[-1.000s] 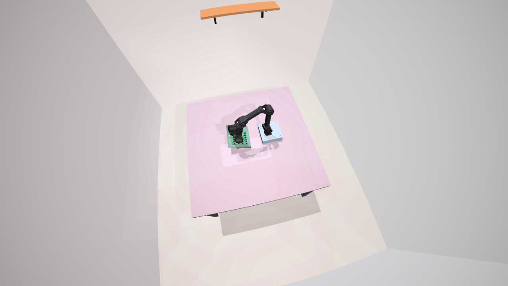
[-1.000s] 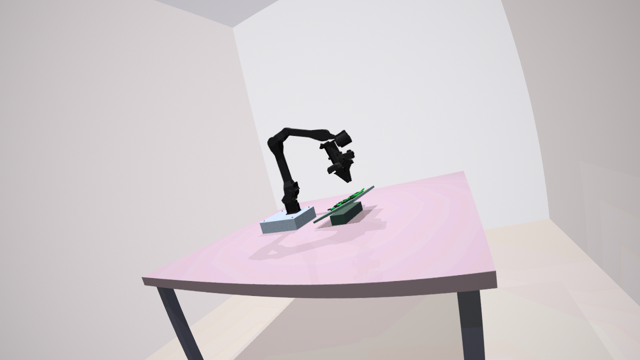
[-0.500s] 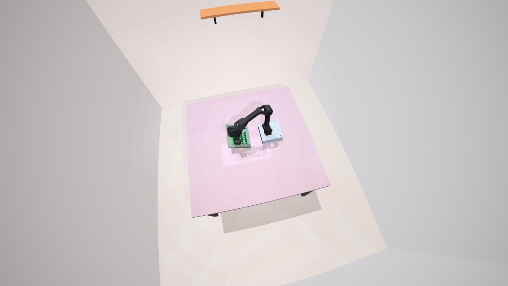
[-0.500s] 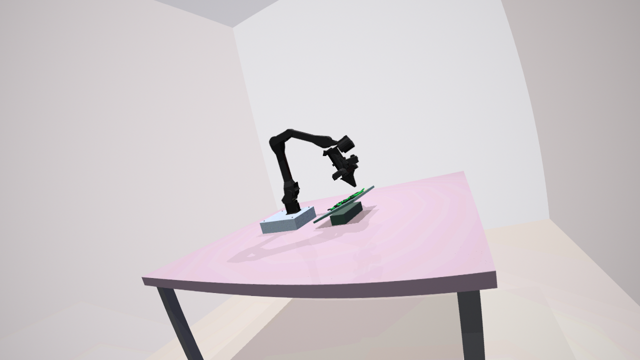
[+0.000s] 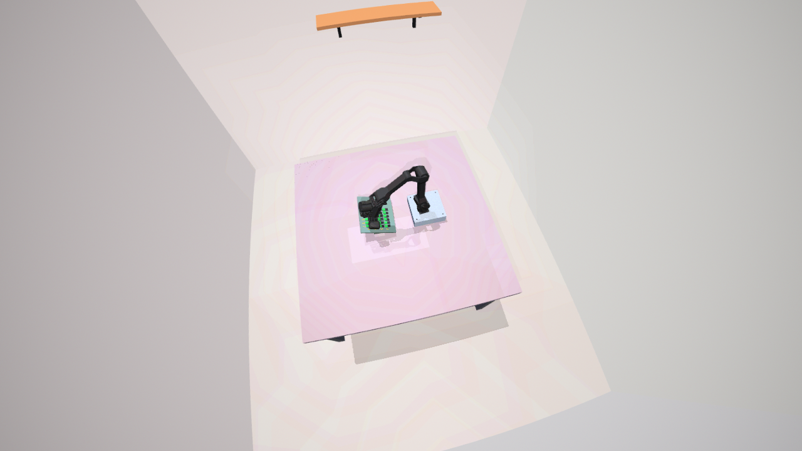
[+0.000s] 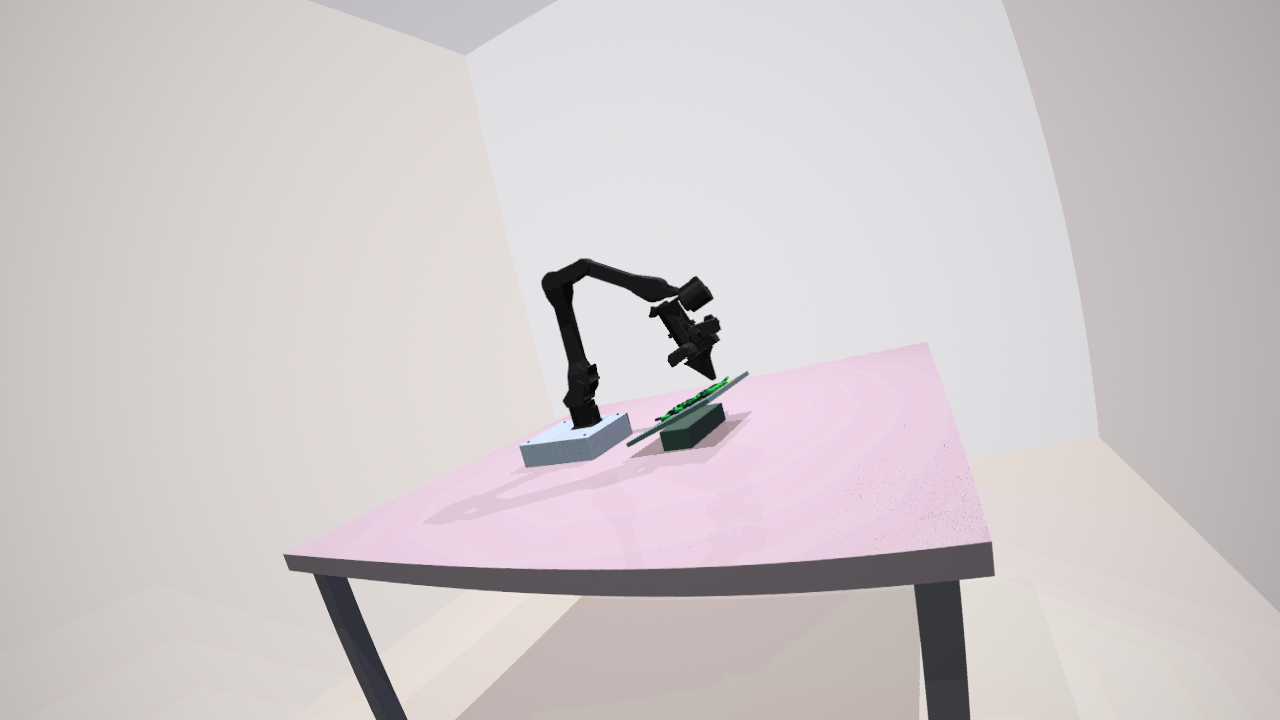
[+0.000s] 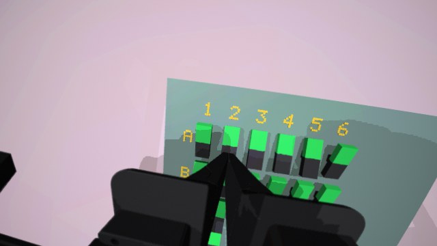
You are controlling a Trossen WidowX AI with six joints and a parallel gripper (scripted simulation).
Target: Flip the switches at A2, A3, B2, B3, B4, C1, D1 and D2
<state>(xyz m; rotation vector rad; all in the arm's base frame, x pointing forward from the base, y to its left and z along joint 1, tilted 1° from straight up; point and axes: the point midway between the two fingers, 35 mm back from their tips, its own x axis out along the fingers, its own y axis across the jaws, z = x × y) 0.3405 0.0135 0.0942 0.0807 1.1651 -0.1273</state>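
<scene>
Black fingers (image 5: 374, 225) (image 6: 713, 377), pressed together around nothing, are held over the tilted green panel (image 5: 392, 230) (image 6: 739, 379) (image 7: 386, 164), near switch A2 (image 7: 231, 137).

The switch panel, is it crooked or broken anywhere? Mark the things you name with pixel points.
The panel (image 5: 363, 198) (image 6: 644, 436) (image 7: 382, 164) slopes, propped on a dark green block (image 6: 678, 437), but that's probably how it's meant to be. Nothing I can see looks broken, though the shut gripper (image 5: 373, 218) (image 6: 714, 377) (image 7: 227, 158) hides some switches.

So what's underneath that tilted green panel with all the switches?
A dark green block sits under the tilted panel. Whatever is behind the block stays hidden in these pictures.
</scene>
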